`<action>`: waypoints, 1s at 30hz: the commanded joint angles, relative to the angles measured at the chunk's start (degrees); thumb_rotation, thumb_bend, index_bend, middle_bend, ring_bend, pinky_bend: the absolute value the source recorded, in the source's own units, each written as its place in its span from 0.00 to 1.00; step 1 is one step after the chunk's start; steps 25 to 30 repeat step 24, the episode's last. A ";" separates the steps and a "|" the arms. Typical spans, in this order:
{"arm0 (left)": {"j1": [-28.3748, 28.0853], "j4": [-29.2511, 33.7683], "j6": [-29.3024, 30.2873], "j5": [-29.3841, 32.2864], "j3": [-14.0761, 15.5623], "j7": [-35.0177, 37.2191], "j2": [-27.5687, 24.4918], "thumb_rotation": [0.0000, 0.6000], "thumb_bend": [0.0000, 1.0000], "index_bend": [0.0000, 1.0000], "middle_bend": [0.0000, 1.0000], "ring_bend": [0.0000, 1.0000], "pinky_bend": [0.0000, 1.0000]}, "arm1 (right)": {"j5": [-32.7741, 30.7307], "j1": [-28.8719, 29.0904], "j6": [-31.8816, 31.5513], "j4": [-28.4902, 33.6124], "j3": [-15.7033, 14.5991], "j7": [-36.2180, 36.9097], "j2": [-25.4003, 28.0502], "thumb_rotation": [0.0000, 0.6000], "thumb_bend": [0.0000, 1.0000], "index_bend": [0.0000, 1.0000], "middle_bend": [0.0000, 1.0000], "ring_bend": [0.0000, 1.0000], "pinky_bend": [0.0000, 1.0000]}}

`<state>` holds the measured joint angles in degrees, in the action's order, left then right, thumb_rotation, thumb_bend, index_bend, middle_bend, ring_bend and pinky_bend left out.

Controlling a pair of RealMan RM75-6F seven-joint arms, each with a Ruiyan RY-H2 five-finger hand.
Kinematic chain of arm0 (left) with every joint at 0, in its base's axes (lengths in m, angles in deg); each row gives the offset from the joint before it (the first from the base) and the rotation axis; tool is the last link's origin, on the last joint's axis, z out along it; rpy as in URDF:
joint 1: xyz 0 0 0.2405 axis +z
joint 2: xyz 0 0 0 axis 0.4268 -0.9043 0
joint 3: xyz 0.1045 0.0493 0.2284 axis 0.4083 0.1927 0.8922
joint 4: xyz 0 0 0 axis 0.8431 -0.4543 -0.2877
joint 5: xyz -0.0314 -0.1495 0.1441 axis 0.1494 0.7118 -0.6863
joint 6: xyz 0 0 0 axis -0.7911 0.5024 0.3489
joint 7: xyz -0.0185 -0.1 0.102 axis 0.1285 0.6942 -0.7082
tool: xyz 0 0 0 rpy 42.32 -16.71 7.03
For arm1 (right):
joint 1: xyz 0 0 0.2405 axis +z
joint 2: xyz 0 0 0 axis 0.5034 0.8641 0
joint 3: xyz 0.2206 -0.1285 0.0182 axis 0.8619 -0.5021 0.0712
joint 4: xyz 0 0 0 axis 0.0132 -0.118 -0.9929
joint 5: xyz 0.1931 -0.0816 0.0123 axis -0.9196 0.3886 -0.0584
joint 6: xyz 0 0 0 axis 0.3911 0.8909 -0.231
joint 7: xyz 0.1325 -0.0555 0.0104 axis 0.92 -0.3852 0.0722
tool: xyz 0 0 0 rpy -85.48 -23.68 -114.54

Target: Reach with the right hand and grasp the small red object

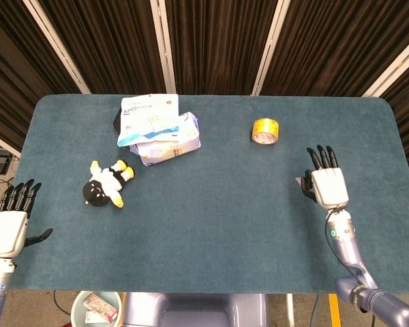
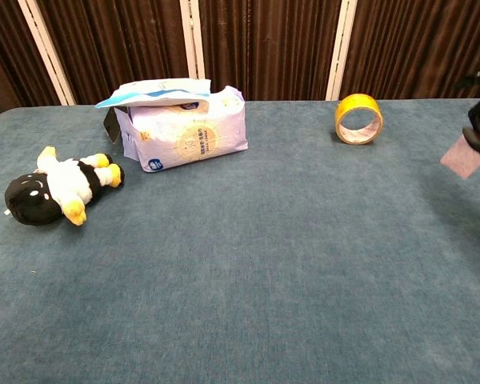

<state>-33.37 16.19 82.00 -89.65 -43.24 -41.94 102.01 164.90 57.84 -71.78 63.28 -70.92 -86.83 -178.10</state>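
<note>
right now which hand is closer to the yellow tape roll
Right. The right hand is just past the tape roll, toward the robot and to its right. The left hand sits at the table's near-left corner, far across.

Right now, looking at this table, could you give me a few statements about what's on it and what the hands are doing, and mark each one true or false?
1. The right hand is raised off the table, pinching a small flat object. True.
2. The roll of yellow tape lies next to the penguin plush toy. False: they are far apart, the tape toward the right, the toy toward the left.
3. The left hand holds the toy. False: it is at the table's left edge, holding nothing.
4. A white and blue packet lies on top of the pale purple package. True.
</note>
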 commanded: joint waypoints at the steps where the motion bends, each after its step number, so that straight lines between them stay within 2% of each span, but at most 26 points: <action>1: 0.05 0.16 0.20 -0.09 -0.05 0.01 -0.09 1.00 0.10 0.00 0.00 0.00 0.00 | -0.11 0.92 -2.19 5.95 2.05 -3.97 3.79 1.00 0.63 0.74 0.11 0.00 0.00; 6: 0.09 0.42 0.53 -0.52 -0.01 0.78 -0.51 1.00 0.09 0.00 0.00 0.00 0.00 | -0.87 -3.68 -8.40 15.87 1.94 -5.64 7.66 1.00 0.62 0.71 0.10 0.00 0.00; 10: 0.41 0.54 1.44 -1.01 -0.03 1.85 -1.05 1.00 0.09 0.00 0.00 0.00 0.00 | -0.65 -11.94 -16.11 24.49 -2.23 -7.83 11.45 1.00 0.60 0.68 0.08 0.00 0.00; 13: 0.54 0.64 1.85 -1.58 0.19 2.35 -1.27 1.00 0.10 0.00 0.00 0.00 0.00 | -0.38 -17.04 -20.54 27.54 -5.30 -6.70 12.71 1.00 0.60 0.68 0.08 0.00 0.00; 16: 0.82 0.82 2.79 -2.51 0.50 2.37 -1.38 1.00 0.10 0.00 0.00 0.00 0.00 | 0.33 -21.64 -24.11 28.68 -8.32 -3.25 13.59 1.00 0.60 0.67 0.08 0.00 0.00; 19: 1.04 1.02 3.47 -3.17 0.71 2.10 -1.30 1.00 0.09 0.00 0.00 0.00 0.00 | 1.43 -22.88 -23.57 28.66 -10.13 -2.08 14.98 1.00 0.60 0.66 0.07 0.00 0.00; 30: 0.95 1.29 3.24 -3.39 0.89 1.48 -1.14 1.00 0.09 0.00 0.00 0.00 0.00 | 1.05 -23.07 -22.28 29.59 -9.77 -2.06 15.87 1.00 0.60 0.65 0.06 0.00 0.00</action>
